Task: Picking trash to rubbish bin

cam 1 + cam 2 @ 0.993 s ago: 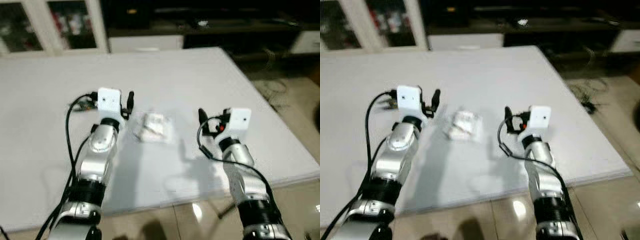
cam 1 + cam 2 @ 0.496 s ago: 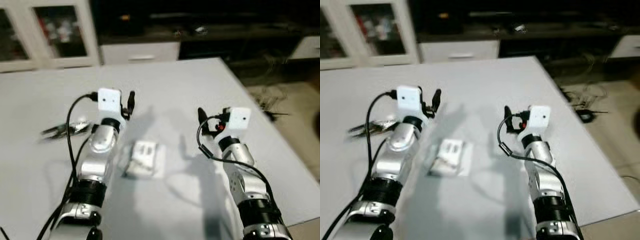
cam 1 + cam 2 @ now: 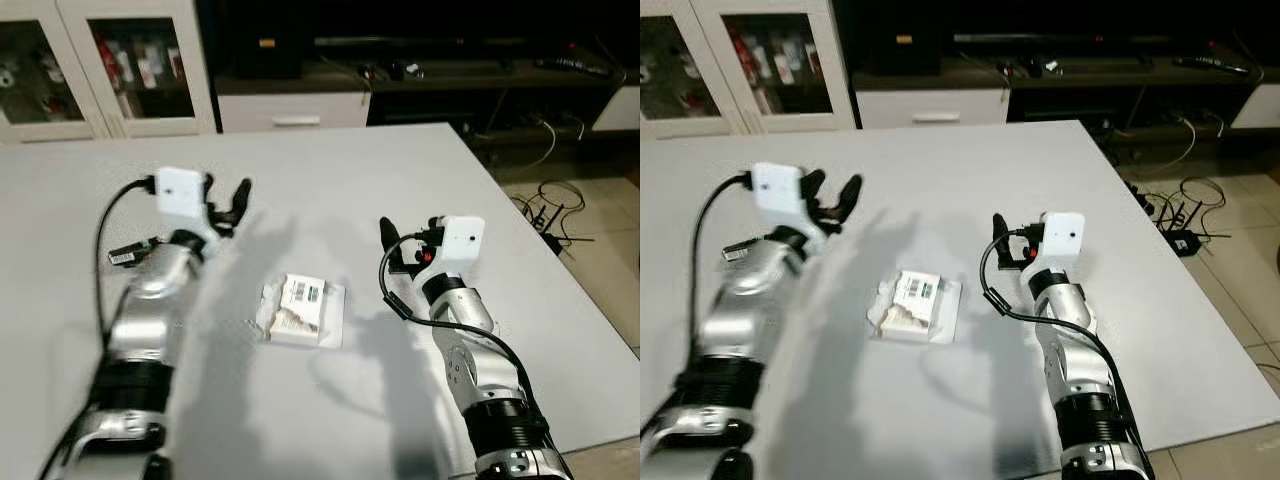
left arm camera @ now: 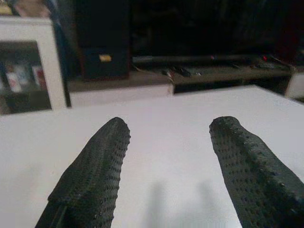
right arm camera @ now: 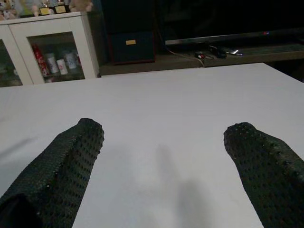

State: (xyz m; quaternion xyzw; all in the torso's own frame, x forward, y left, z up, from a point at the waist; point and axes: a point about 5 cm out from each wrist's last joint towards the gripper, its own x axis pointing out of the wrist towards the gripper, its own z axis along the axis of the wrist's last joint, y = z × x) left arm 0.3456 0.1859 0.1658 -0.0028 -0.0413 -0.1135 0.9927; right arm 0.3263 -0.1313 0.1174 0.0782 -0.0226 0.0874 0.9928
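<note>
A torn white box with a printed label (image 3: 300, 308) lies on the white table (image 3: 400, 170), between my two arms. My left gripper (image 3: 830, 190) hovers over the table, to the left of the box and farther back, open and empty. In the left wrist view, the left gripper (image 4: 171, 125) has only bare table between its fingers. My right gripper (image 3: 392, 238) is raised to the right of the box, a little beyond it. In the right wrist view, the right gripper (image 5: 165, 129) is wide open with nothing held.
The table's right edge (image 3: 560, 290) drops to a tiled floor with cables (image 3: 550, 200). White glass-door cabinets (image 3: 100, 60) and a dark TV stand (image 3: 450, 70) stand beyond the far edge.
The camera has shifted, so the box sits lower in view than a second ago. My left arm has swung out to the left, away from the box. The right arm has also moved a little.
</note>
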